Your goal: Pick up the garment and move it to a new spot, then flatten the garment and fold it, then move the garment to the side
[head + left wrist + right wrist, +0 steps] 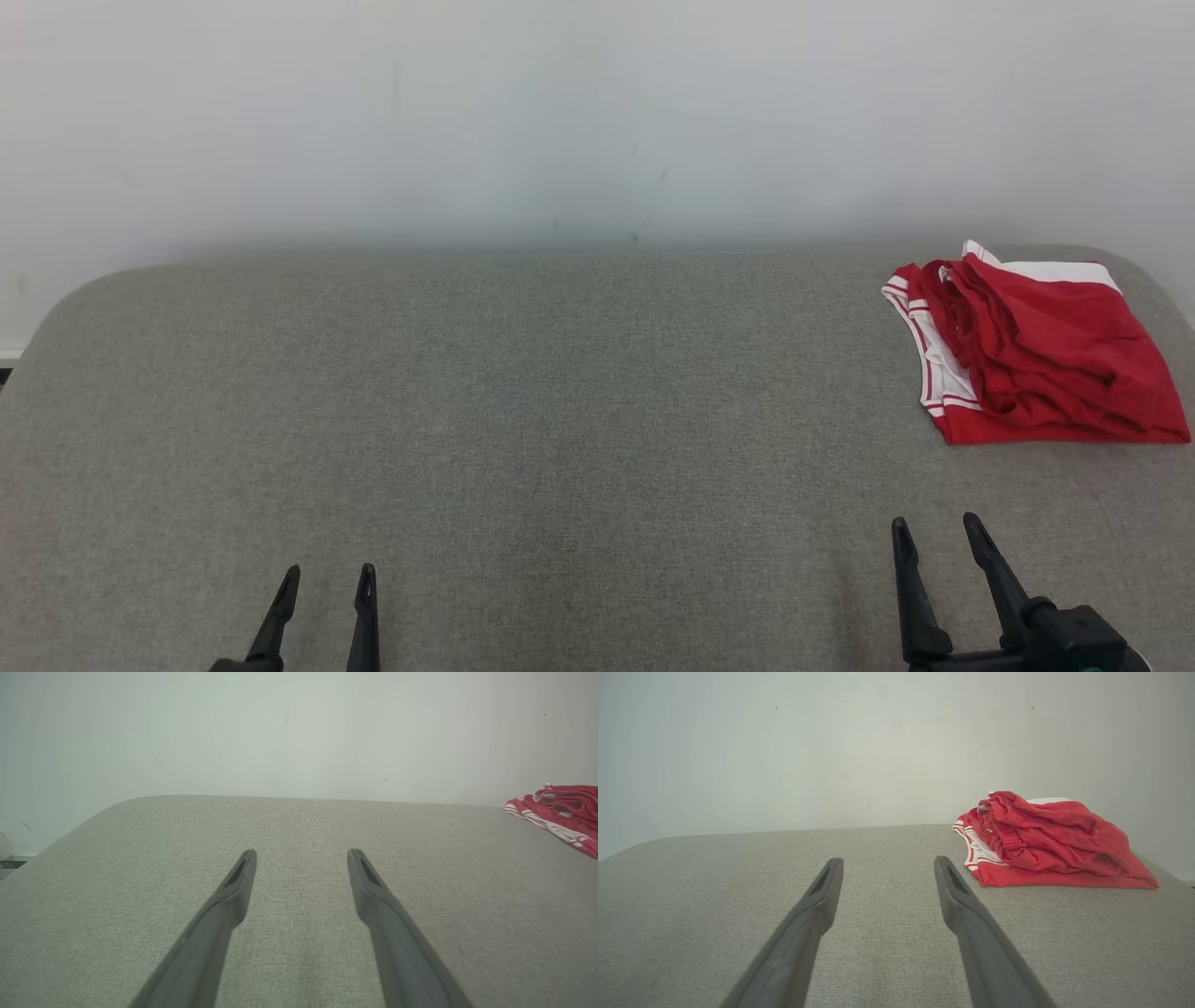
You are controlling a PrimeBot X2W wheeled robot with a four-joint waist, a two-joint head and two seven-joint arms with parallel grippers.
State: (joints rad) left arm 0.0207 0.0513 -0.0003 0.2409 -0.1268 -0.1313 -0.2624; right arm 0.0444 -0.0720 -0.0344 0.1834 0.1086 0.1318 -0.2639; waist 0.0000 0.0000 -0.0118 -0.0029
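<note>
We count one garment (1036,350) at the far right corner of one bench (560,420), and two grippers near its front edge, the left gripper (330,571) and the right gripper (934,521), with two fingers each.

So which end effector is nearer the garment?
The right end effector: the red garment lies just ahead of it, while the left end effector is well off to the other side.

left wrist: garment (567,805) cut at right edge | head: left pincer (330,571) base cropped
</note>
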